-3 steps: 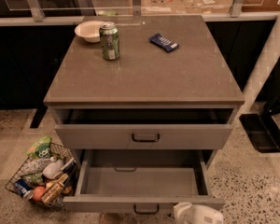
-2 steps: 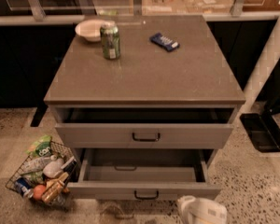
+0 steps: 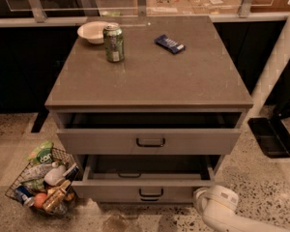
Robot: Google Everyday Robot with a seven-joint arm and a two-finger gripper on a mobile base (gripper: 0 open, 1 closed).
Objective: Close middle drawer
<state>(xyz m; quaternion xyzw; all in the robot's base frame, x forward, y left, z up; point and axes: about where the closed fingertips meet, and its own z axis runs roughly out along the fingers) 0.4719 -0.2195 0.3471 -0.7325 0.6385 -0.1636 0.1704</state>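
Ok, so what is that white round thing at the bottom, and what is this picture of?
This is one picture, taken by a camera looking down from above at a grey cabinet. On its top sit a white bowl, a green can and a dark blue packet.

Two drawers are pulled out. One is the top drawer. The one below it is the middle drawer, and the robot's job is to push that one shut.

The white round thing is the end of the robot's arm. Its tool, the part it grabs and pushes with, is low down at the bottom right, by the right end of the middle drawer's front. I cannot see anything held in it.

On the floor at the left is a wire basket full of bottles and packets.
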